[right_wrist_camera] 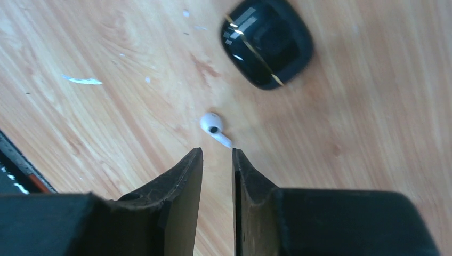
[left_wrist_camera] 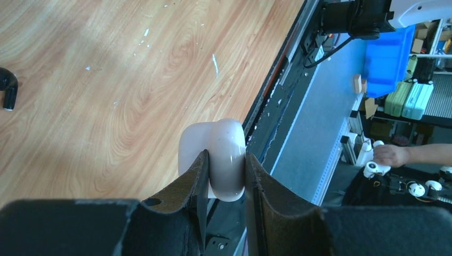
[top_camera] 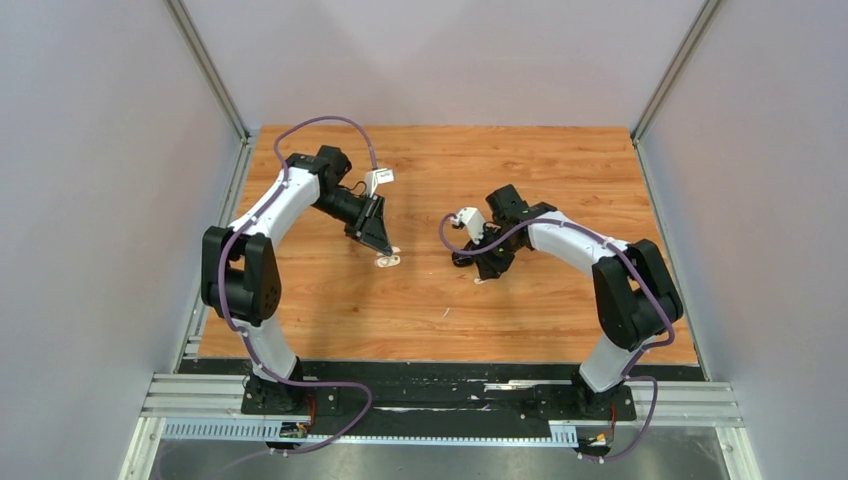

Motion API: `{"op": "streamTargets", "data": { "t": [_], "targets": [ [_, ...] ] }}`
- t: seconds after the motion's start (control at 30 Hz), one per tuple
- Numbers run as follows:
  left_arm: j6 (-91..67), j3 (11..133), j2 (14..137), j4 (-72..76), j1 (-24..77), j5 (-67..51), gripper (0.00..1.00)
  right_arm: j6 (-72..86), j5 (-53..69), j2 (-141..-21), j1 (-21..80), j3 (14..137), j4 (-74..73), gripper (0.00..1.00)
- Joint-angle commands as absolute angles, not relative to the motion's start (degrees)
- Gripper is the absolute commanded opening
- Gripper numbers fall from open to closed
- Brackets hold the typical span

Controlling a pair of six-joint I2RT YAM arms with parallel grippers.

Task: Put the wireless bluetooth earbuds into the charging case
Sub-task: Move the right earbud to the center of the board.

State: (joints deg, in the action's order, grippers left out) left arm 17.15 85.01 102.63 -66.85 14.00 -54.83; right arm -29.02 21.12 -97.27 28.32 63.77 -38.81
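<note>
My left gripper (left_wrist_camera: 226, 154) is shut on a white rounded charging case (left_wrist_camera: 224, 138), pinching it across its narrow sides. From above, that case (top_camera: 388, 260) sits at the fingertips, well above the wooden table (top_camera: 560, 170). My right gripper (right_wrist_camera: 217, 150) is open by a narrow gap with nothing between its fingers. Just ahead of its tips a white earbud (right_wrist_camera: 215, 128) lies on the wood, stem toward the right finger. A black glossy case (right_wrist_camera: 266, 48) rests farther ahead. A small black curved piece, likely a black earbud (left_wrist_camera: 8, 88), lies at the left wrist view's left edge.
Grey walls enclose the table on three sides. A black strip and metal rail (top_camera: 440, 395) run along the near edge by the arm bases. Beyond the table edge, the left wrist view shows a blue bin (left_wrist_camera: 392, 58) and a person's hand (left_wrist_camera: 392, 154).
</note>
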Motion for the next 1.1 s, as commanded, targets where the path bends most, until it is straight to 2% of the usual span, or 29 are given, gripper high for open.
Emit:
{"op": "streamTargets", "data": {
  "t": [0.0,0.33,0.67,1.07],
  "targets": [
    [20.09,85.22,98.74,-67.88,13.87,-54.91,0.0,-33.33,19.38,-95.29,24.35,64.66,-36.91,0.25],
    [17.5,84.51,97.36,-65.31,13.89,-54.59,0.0,-40.0,13.38,-97.81,23.76,59.75,-25.16,0.25],
    [17.05,84.51,98.89,-65.28,13.84,-55.19,0.0,-41.17,14.01,-98.27,27.65,59.03,-24.23,0.29],
    [16.68,84.55,99.31,-64.79,13.8,-55.66,0.0,-40.31,10.48,-92.28,30.31,49.96,-23.54,0.29]
  ]
}}
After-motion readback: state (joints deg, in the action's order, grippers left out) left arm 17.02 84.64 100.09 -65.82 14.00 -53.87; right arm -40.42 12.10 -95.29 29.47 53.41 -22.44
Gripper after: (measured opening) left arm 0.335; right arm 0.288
